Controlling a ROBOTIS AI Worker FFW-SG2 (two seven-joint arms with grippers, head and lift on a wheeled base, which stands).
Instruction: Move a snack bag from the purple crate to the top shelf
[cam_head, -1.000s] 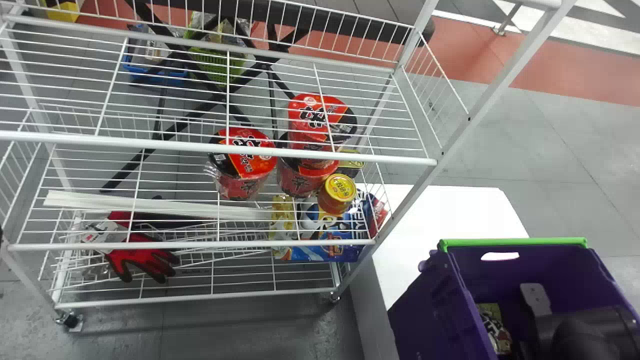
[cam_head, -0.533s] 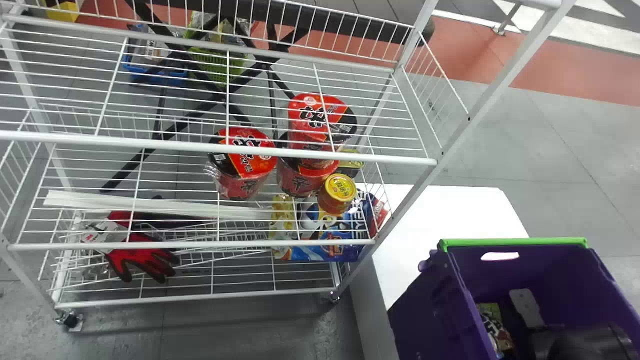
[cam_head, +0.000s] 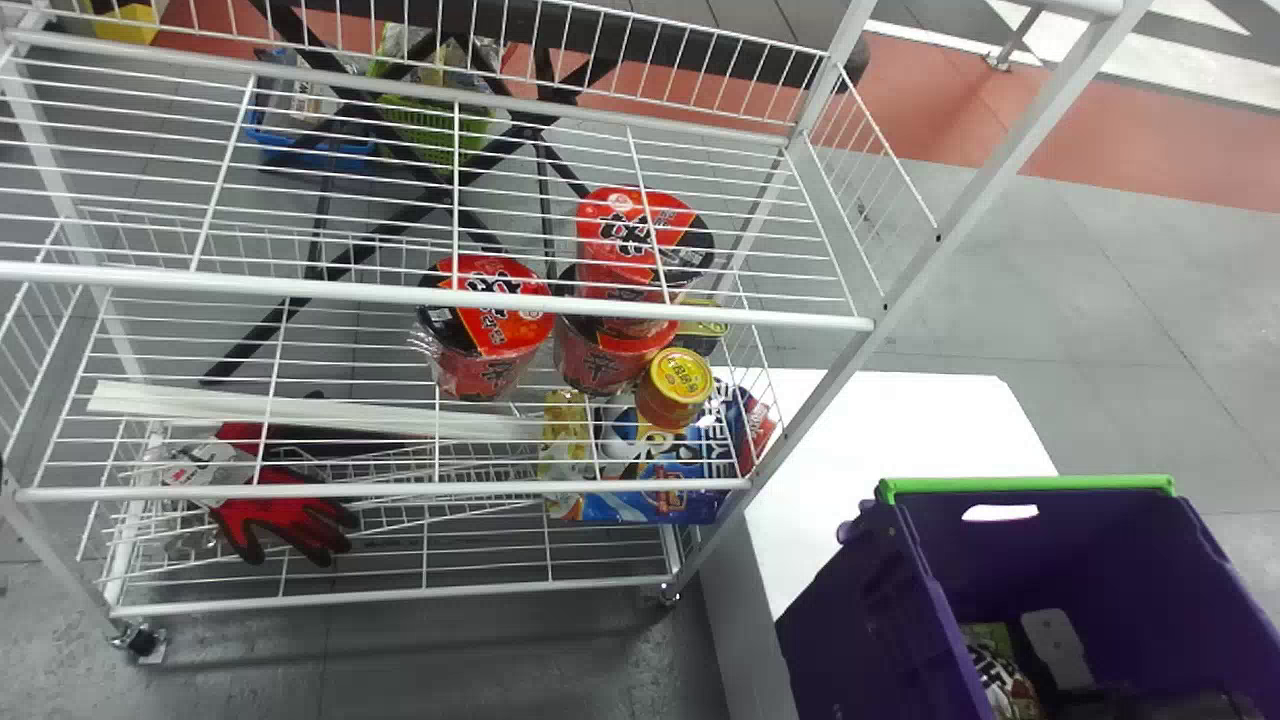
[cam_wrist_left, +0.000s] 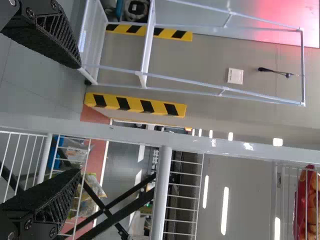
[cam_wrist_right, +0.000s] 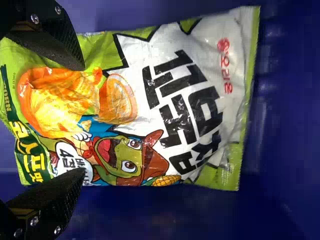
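White surface (cam_head: 860, 450), beside the wire rack (cam_head: 400, 294): is carrying your purple crate (cam_head: 870, 630). Snack bag (cam_wrist_right: 170, 100), one: is lying inside. Your right claw (cam_head: 1060, 650): is standing wide over the bag. Your left claw (cam_wrist_left: 80, 120): is hanging wide near the rack.

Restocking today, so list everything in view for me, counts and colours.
Snack bag: 1, green-white, in crate
Crate: 1, purple, beside rack
Table: 1, white, by crate
Rack: 1, white, left of crate
Tubs: at least 3, red-black, on rack
Jar: 1, yellow-lidded, before tubs
Pack: at least 1, blue, rack's right
Gloves: count unclear, red-black, rack's left
Strips: count unclear, white, above gloves
Baskets: 2, blue, green, behind rack
Barriers: 2, yellow-black, beyond rack
Left end effector: 1, black, near rack
Right end effector: 1, black, at bag
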